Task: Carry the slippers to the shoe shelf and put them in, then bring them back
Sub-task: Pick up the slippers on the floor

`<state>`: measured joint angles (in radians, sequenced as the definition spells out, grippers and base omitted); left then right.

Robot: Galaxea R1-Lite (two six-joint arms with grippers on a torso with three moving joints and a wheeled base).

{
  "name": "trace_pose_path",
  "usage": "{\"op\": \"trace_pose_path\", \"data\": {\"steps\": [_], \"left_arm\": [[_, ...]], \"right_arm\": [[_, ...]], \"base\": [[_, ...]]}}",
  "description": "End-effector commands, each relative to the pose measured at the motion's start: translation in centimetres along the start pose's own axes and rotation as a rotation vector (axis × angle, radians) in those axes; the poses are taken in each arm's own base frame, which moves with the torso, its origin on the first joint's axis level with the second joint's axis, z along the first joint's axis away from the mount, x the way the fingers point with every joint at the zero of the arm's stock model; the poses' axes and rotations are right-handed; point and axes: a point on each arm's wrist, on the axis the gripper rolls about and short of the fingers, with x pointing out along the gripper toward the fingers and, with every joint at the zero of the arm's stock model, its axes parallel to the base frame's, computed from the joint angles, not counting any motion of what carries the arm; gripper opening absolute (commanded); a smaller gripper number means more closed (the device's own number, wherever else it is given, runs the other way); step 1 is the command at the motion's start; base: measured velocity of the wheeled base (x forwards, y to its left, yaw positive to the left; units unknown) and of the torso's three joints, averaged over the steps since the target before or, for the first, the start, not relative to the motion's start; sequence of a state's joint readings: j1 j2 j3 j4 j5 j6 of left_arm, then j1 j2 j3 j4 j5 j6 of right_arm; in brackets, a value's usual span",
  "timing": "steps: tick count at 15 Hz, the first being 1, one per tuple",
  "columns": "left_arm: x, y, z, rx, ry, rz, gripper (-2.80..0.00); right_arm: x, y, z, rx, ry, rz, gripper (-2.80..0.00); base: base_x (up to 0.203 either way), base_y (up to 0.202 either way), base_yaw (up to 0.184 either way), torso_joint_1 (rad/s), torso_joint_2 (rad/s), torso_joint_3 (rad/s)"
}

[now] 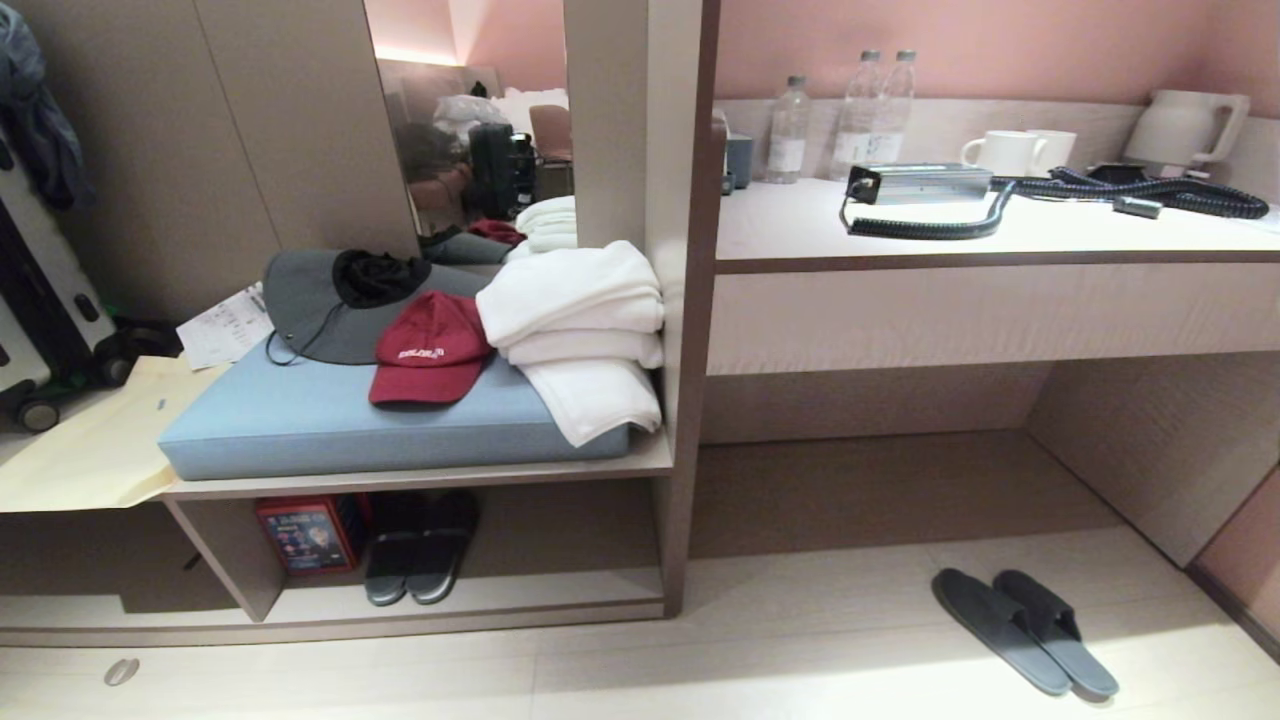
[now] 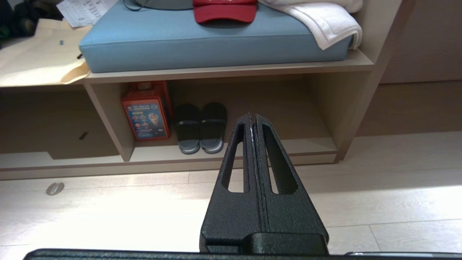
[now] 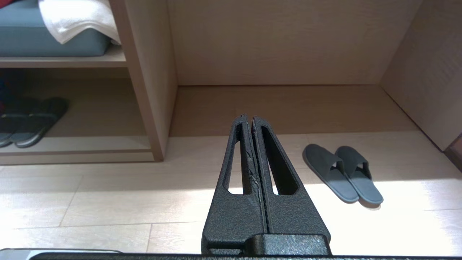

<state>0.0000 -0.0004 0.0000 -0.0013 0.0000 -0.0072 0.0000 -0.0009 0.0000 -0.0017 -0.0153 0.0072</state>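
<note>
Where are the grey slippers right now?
In the head view, the slippers lie side by side on the floor at lower right, before the recess under the desk.

slippers (image 1: 1025, 630) on floor, right of shoe shelf (image 1: 560, 590)

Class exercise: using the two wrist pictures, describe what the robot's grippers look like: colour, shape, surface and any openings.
The left gripper and right gripper look alike: matt black with a grainy, textured surface. Each has two long fingers tapering to a narrow tip, and each finger is pierced by a long slot. They rise from a broad black base block. No cables or markings show.
</note>
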Motion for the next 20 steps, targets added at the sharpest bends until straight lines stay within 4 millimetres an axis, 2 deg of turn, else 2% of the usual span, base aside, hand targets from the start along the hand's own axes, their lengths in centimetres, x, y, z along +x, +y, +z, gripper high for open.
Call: {"op": "trace_pose_path", "data": {"steps": [1, 4, 20], "left_arm": [[0.01, 0.00, -0.04, 0.000, 0.002, 0.000, -2.80], [0.01, 0.00, -0.01, 0.000, 0.001, 0.000, -2.80], [0.01, 0.00, -0.03, 0.000, 0.001, 0.000, -2.80]], "right_arm": [[0.01, 0.00, 0.00, 0.000, 0.001, 0.000, -2.80], [0.01, 0.00, 0.00, -0.001, 0.001, 0.000, -2.80], [0.01, 0.01, 0.00, 0.011, 0.001, 0.003, -2.80]], "base": [[0.000, 0.000, 0.000, 0.000, 0.00, 0.000], [-0.001, -0.074, -0.002, 0.000, 0.00, 0.002], [0.000, -0.197, 0.002, 0.002, 0.00, 0.001]]}}
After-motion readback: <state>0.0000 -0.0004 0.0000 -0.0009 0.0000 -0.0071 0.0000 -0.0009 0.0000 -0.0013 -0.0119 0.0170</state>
